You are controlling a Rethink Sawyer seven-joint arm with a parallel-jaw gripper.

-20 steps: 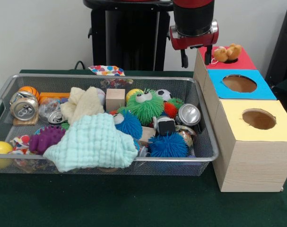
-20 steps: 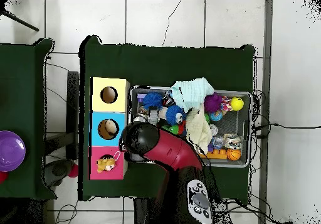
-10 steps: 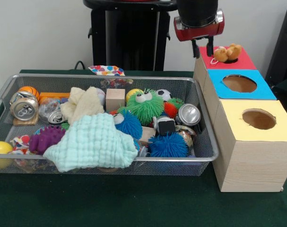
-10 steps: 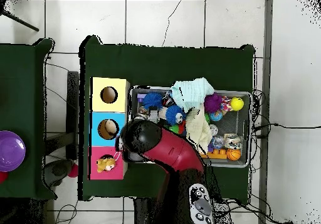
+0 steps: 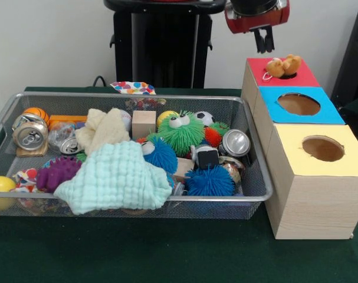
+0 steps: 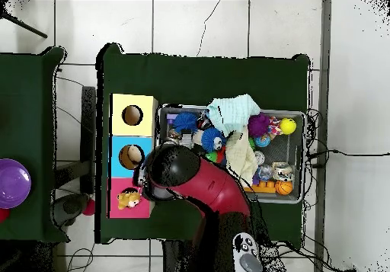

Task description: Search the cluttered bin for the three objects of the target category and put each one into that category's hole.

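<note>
Up at the top edge of the front view, the red and black arm's pincer [image 5: 263, 40] hangs in the air above the far end of the box row, its two dark fingers close together with nothing between them. Just below it, a small brown plush toy [image 5: 283, 65] sits on the red box top [image 5: 279, 75], resting over that box's hole. Next in the row come the blue box top [image 5: 301, 105] and the yellow box top [image 5: 324, 148], each with an open round hole. Beside the boxes stands the wire mesh bin [image 5: 131, 200] on the green tabletop [image 5: 167, 253]. Inside it lie a mint green cloth [image 5: 117, 177], a cream cloth [image 5: 102, 132], a green fuzzy toy with eyes [image 5: 180, 131], two blue spiky balls [image 5: 211, 180], a purple spiky toy [image 5: 58, 172], a wooden block [image 5: 143, 124], a crushed can [image 5: 30, 134], another can [image 5: 235, 142], a yellow ball [image 5: 0, 186] and a small basketball [image 5: 36, 113].

Seen from overhead, the arm [image 6: 202, 185] reaches across the bin's edge toward the boxes, and its bulk hides the pincer. The plush toy [image 6: 127, 200] lies on the red box, the mint cloth [image 6: 234, 113] at the bin's far side
</note>
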